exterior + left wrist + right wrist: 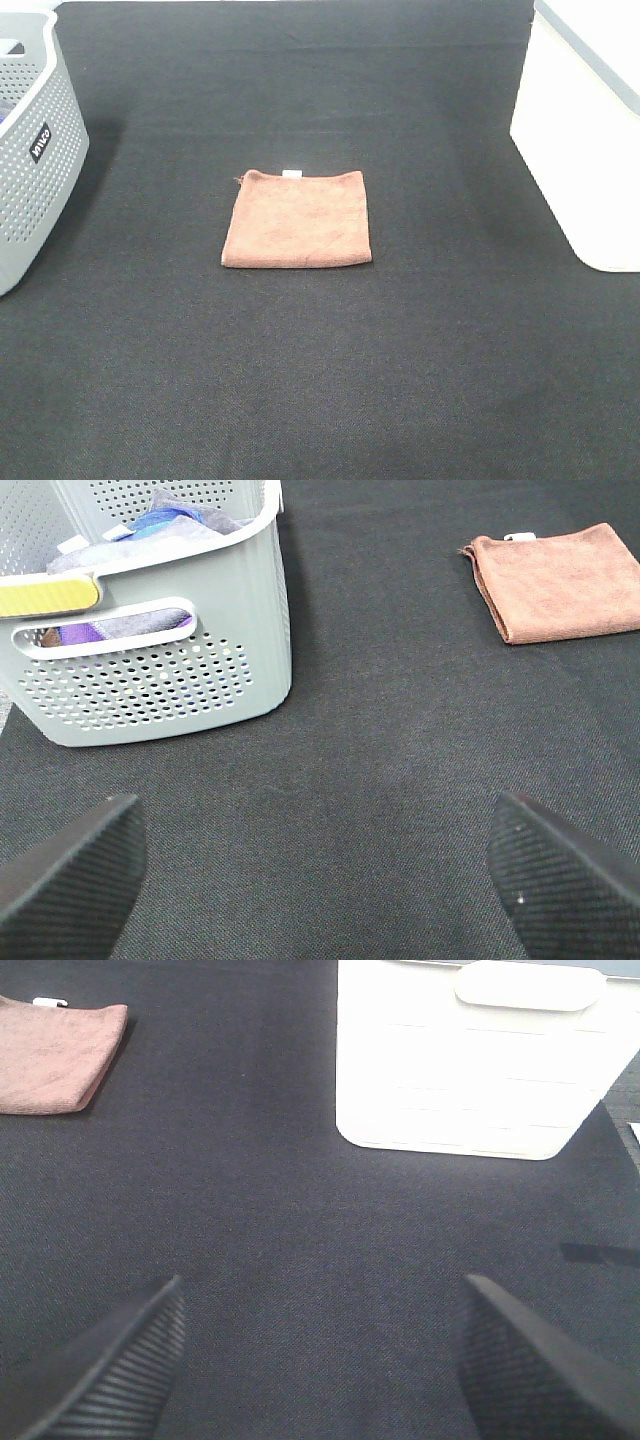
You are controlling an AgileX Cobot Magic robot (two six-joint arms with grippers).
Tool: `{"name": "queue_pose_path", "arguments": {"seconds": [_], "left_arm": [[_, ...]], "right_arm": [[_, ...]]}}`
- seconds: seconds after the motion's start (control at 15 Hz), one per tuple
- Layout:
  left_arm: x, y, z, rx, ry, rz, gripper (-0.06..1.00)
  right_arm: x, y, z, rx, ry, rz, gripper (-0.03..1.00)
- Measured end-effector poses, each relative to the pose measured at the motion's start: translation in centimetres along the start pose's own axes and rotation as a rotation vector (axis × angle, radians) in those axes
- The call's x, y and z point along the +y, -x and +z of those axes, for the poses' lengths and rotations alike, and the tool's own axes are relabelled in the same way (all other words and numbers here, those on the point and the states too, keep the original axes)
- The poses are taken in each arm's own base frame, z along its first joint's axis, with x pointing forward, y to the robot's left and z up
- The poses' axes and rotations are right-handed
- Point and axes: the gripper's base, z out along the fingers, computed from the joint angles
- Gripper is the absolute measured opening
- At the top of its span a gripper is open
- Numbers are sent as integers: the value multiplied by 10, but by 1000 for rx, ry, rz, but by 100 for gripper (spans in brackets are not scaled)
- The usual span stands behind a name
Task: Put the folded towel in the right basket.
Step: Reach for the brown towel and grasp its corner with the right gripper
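The folded towel (297,219) is a flat reddish-brown square with a tiny white tag on its far edge, lying on the black mat at the table's middle. It also shows in the left wrist view (560,582) and the right wrist view (55,1056). The right basket (585,130) is large and white with a grey rim, at the far right; the right wrist view (480,1060) shows its side. My left gripper (315,880) is open and empty, well short of the towel. My right gripper (320,1360) is open and empty, between towel and white basket. Neither arm shows in the high view.
A grey basket with dotted holes and a black label (30,150) stands at the far left; the left wrist view shows it (160,670) holding blue and purple cloth. The black mat (320,380) covers the table.
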Motion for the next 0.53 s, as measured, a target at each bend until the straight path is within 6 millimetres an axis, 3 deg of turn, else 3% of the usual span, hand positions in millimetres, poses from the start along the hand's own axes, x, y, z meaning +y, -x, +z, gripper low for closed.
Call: {"name": "queue_pose_path", "arguments": {"seconds": [0.4, 0.53], "left_arm": [[0, 0, 0, 0, 0, 0, 88], [0, 0, 0, 0, 0, 0, 88]], "right_arm": [[0, 2, 1, 0, 0, 0, 70], [-1, 18, 11, 9, 3, 4, 70]]}}
